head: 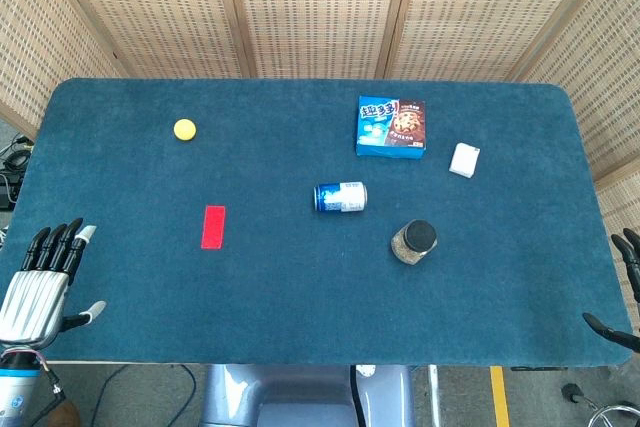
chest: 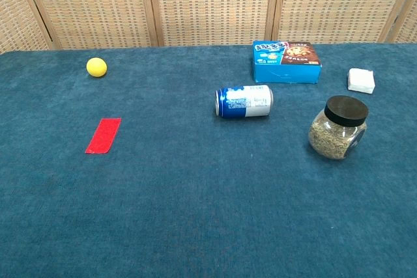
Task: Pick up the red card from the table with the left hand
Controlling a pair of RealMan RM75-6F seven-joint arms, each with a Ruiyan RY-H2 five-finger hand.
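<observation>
Red card (head: 213, 226) lies flat on the table (head: 300, 297), ahead and to the right of your left hand (head: 38, 282), long axis pointing away from you. Fingers (head: 58, 245) spread, holding nothing. Right hand (head: 622, 292) is far off; it is also open and empty.

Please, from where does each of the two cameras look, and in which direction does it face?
Head view: sits high above the near table edge and looks steeply down on the table; the left robot hand shows at bottom left, part of the right robot hand at the right edge.
Chest view: sits lower and looks forward across the table; nothing of the robot's body shows.
Shared: the red card, yellow ball, can, jar and blue box.
</observation>
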